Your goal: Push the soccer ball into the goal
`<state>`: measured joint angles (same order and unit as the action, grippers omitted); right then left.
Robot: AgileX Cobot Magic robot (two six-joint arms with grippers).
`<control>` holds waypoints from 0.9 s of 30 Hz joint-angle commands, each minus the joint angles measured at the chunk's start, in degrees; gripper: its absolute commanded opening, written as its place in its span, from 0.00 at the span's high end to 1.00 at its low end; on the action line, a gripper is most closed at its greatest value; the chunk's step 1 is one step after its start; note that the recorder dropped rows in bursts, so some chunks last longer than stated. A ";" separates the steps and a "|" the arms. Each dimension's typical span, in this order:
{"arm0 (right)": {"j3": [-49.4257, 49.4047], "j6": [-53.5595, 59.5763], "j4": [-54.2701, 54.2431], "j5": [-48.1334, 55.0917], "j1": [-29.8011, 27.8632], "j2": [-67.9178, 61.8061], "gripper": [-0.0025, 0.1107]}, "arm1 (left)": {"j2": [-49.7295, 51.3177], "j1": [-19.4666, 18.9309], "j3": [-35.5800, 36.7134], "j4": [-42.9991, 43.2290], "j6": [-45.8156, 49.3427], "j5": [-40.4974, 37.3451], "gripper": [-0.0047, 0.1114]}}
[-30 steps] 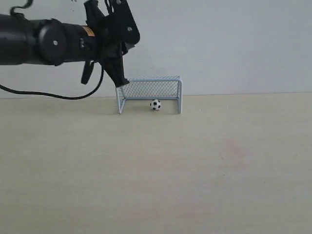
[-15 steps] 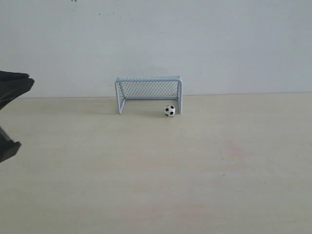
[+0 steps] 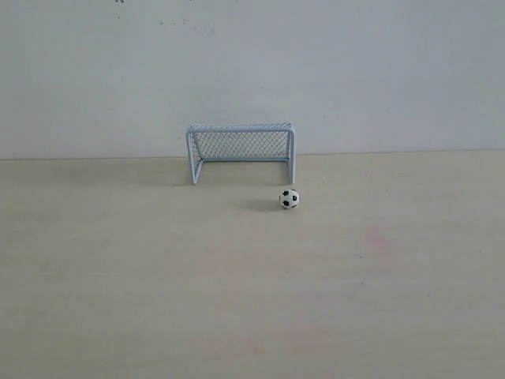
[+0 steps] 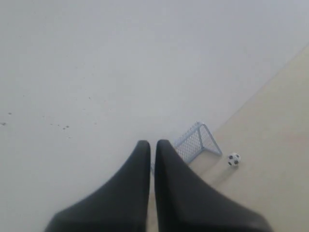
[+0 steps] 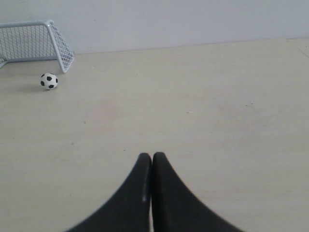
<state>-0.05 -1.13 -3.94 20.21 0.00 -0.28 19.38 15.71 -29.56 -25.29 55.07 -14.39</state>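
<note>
The soccer ball (image 3: 289, 198) lies on the pale wooden table, outside the goal (image 3: 241, 151), a little in front of its right post. The goal stands against the back wall. Neither arm shows in the exterior view. In the left wrist view the ball (image 4: 233, 159) sits beside the goal (image 4: 197, 142), far beyond my left gripper (image 4: 152, 143), whose black fingers are shut on nothing. The right wrist view shows the ball (image 5: 49, 80) near the goal (image 5: 34, 40), with my right gripper (image 5: 151, 155) shut and empty, far from both.
A plain grey-white wall (image 3: 331, 71) rises right behind the goal. The light wooden tabletop (image 3: 252, 300) stretches wide in front of the ball and goal.
The left arm has pulled back out of the exterior view to the left. The ball has rolled from inside the goal mouth out past the right post and toward the front.
</note>
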 commanded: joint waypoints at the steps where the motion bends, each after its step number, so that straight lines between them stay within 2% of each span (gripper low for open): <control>1: 0.05 -0.04 0.09 -0.30 0.04 0.28 0.98 | -4.84 -0.11 0.14 0.57 -0.06 -0.14 0.92; 8: 0.05 -0.04 0.09 -0.30 0.04 0.28 0.98 | -10.13 -0.11 0.14 0.73 -0.06 -0.17 0.92; 11: 0.05 -0.04 0.09 -0.30 0.04 0.28 0.98 | -12.54 -2.07 0.14 0.58 -1.59 -2.08 0.92; 19: 0.05 -0.04 0.09 -0.30 0.04 0.28 0.98 | -18.29 -11.15 0.58 0.58 -19.28 -11.85 0.92; 27: 0.05 -0.04 0.09 -0.30 0.04 0.28 0.98 | -18.66 -12.09 3.69 0.58 -33.16 -7.51 0.92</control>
<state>-0.05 -1.17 -3.94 20.21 0.00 -0.28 1.12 3.88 -27.17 -24.73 27.08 -24.56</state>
